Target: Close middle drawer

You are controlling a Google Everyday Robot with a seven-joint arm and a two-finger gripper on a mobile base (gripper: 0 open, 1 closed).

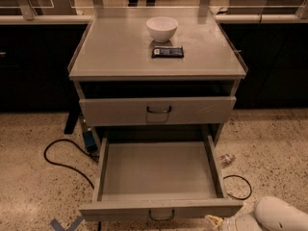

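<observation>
Here, in the camera view, the middle drawer [120,210] stands pulled far out of the grey cabinet [77,83], low in the frame. Its plain grey tray is bare, and a small dark wire-loop handle [161,216] sits at the centre of its low front panel. Above it, the upper drawer [202,110], with a taller front panel, juts out only slightly beneath a dark open slot. On the worktop [115,47] a white bowl [162,29] stands near the back, with a dark flat packet [167,52] lying just in front of it. The end effector [216,221] sits at the bottom right, near the right end of the middle drawer's front panel, with the white arm [284,215] behind it; whether it is open or closed cannot be told. A black cable [60,160] loops across the speckled floor to the left.
</observation>
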